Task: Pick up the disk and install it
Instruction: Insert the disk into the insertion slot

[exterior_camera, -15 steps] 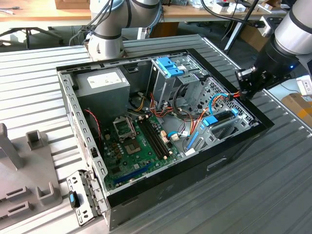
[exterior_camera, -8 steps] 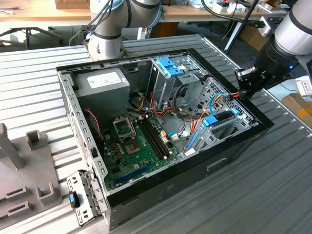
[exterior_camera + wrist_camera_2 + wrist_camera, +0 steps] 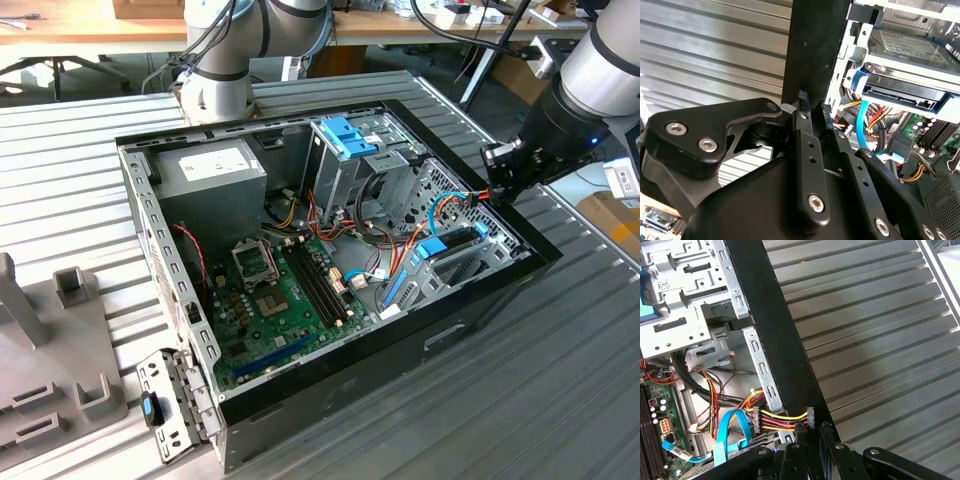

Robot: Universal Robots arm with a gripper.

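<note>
The disk (image 3: pixel 910 49), grey metal with a white label and a light-blue bracket along its edge, lies flat inside a metal bay of the open computer case. In the exterior view the disk (image 3: pixel 455 242) sits low at the case's right side, with cables beside it. My gripper (image 3: pixel 814 101) hovers over the black case rim just outside that bay, apart from the disk. Its fingers are close together with a black connector between them. In the first wrist view the gripper (image 3: pixel 818 419) sits by the rim, next to a bundle of yellow, red and black wires. In the exterior view the gripper (image 3: pixel 493 190) hangs at the case's right edge.
The case's black wall (image 3: pixel 400 340) stands on a ribbed metal table (image 3: pixel 570 370). Inside are a grey power-supply box (image 3: pixel 215 170), a tall metal cage with blue tabs (image 3: pixel 350 140) and a green motherboard (image 3: pixel 290 290). Grey fixtures (image 3: pixel 50 360) stand at the exterior view's left.
</note>
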